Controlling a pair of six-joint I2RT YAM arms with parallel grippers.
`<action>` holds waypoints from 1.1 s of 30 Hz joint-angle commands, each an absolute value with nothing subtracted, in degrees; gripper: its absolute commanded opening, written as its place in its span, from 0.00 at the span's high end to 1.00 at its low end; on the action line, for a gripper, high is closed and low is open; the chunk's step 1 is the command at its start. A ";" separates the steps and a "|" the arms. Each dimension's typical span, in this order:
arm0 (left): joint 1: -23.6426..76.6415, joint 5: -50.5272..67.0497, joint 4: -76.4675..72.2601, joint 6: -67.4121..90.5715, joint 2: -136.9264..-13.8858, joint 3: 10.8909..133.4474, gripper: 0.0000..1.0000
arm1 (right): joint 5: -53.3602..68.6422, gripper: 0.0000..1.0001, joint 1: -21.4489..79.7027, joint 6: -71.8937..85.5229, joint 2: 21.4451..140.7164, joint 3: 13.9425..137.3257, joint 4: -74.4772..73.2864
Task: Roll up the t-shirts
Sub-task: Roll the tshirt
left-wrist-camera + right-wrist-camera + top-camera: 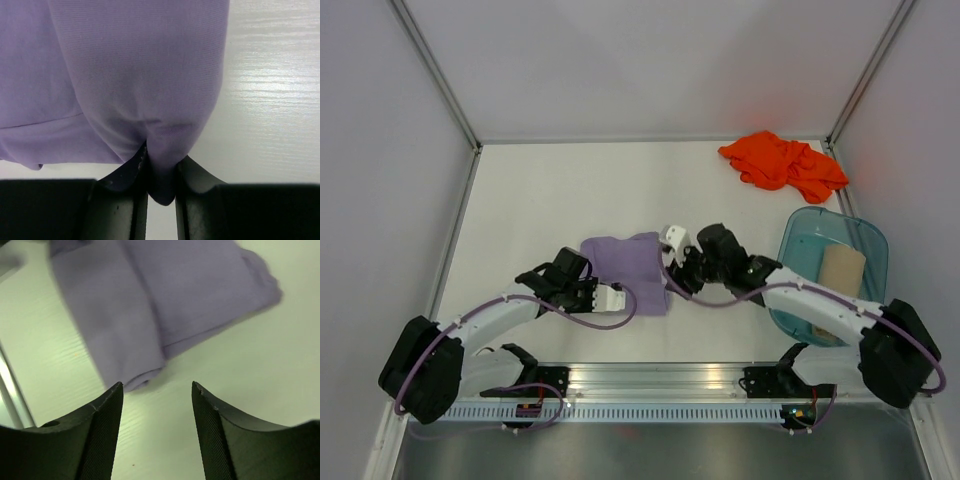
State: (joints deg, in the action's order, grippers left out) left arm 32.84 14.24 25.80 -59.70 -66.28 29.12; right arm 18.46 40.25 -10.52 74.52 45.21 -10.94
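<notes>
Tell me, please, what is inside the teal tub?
A tan t-shirt, seemingly rolled, lies inside the teal tub. The right arm covers its near part, hiding whatever is there.

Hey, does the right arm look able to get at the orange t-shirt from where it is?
Probably yes: the right claw is open and empty, and bare table lies between it and the orange t-shirt.

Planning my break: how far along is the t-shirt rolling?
Done: the tan t-shirt lies rolled in the teal tub. In hand: the lavender t-shirt, folded on the table, its edge pinched by the left fingers; the right fingers stand open beside it. Left: the orange-red t-shirt, crumpled in the far right corner.
</notes>
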 commanded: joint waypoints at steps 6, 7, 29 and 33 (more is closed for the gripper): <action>28.48 22.06 34.10 -54.58 -69.08 34.45 0.79 | 2.14 0.30 59.05 -25.93 65.21 30.76 5.71; 28.04 22.41 34.71 -54.49 -69.60 35.41 0.79 | 1.41 0.30 59.93 -26.88 67.39 31.02 6.06; 20.22 31.45 44.72 -59.59 -73.21 41.30 0.79 | -3.27 0.97 62.41 -24.44 87.82 39.29 5.36; 18.11 35.67 54.47 -61.43 -74.00 45.96 0.80 | 14.16 1.00 59.51 -21.62 83.50 45.49 -6.47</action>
State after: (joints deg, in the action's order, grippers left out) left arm 19.59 28.97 44.77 -57.91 -73.54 41.45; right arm 0.19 61.41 -25.19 87.07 39.68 3.09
